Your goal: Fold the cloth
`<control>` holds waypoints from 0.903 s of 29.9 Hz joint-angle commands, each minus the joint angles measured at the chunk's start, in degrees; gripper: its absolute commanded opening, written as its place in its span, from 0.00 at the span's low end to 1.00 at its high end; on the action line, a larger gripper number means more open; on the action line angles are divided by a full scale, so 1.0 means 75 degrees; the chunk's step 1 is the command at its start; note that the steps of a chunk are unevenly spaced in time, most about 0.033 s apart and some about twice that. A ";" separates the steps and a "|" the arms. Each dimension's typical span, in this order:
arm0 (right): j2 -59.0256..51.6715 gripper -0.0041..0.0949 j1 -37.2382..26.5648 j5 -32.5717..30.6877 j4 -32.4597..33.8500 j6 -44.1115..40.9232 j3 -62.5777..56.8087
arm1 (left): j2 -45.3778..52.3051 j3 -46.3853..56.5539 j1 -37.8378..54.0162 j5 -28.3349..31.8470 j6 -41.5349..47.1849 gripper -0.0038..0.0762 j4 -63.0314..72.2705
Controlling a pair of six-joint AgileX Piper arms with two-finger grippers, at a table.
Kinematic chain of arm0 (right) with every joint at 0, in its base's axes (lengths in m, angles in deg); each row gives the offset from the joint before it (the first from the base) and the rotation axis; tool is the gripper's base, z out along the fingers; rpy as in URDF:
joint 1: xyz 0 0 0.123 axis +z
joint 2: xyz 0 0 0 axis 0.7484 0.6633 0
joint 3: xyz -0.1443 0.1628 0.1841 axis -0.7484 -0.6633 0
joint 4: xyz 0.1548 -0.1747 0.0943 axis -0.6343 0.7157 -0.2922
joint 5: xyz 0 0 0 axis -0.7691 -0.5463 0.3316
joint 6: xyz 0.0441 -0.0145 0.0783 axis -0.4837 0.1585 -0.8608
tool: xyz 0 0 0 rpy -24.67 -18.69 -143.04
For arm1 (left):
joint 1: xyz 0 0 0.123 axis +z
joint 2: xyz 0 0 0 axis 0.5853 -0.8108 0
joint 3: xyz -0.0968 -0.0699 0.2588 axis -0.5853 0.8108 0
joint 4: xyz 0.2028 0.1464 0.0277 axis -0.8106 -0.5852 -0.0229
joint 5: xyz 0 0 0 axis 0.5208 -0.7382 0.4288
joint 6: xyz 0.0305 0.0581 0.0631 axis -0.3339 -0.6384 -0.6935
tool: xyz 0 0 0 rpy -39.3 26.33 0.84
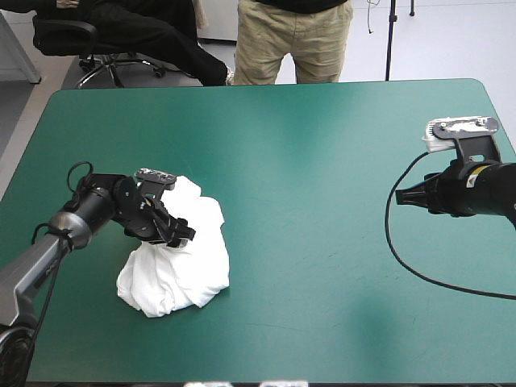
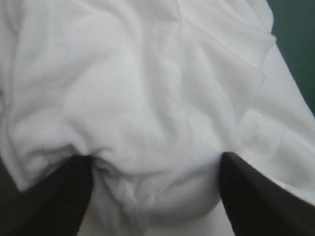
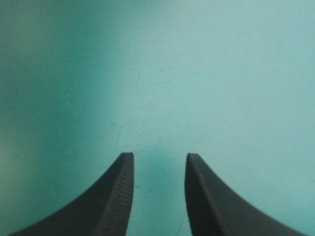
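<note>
The crumpled white fabric T-shirt, at about eight o'clock on the table, is plain white with no print, and pale grey shadows lie in its creases. The smooth teal-green table cover is one even colour, with faint fine scratches. The left gripper has broad black fingers with fine ribbing. The right gripper, at three o'clock, has the same.

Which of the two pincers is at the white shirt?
The left pincer, open over the crumpled T-shirt; the right pincer faces only bare teal-green cover.
</note>
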 commanded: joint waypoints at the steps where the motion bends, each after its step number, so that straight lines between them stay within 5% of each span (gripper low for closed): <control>1: -0.0159 0.37 -0.0070 0.0004 0.0037 -0.0036 0.0166 | -0.0176 -0.0249 -0.0261 0.0340 0.0196 0.71 -0.0061; 7: -0.0159 0.37 -0.0070 0.0004 0.0037 -0.0035 0.0166 | -0.0951 -0.0261 -0.0293 0.0362 0.0389 0.66 -0.0116; 9: -0.0159 0.37 -0.0070 0.0004 0.0037 -0.0049 0.0166 | -0.1115 -0.0277 -0.0293 0.0327 0.0389 0.53 -0.0116; 12: -0.0159 0.37 -0.0070 0.0004 0.0037 -0.0049 0.0166 | -0.1174 -0.0277 -0.0368 0.0327 0.0178 0.10 -0.0038; 13: -0.0159 0.37 -0.0070 0.0004 0.0037 -0.0049 0.0166 | -0.1174 -0.0310 -0.0454 0.0292 -0.0049 0.04 -0.0016; 27: -0.0159 0.37 -0.0070 0.0004 -0.0011 -0.0111 0.0166 | -0.1191 -0.1900 -0.3315 0.0264 -0.0566 0.03 0.0114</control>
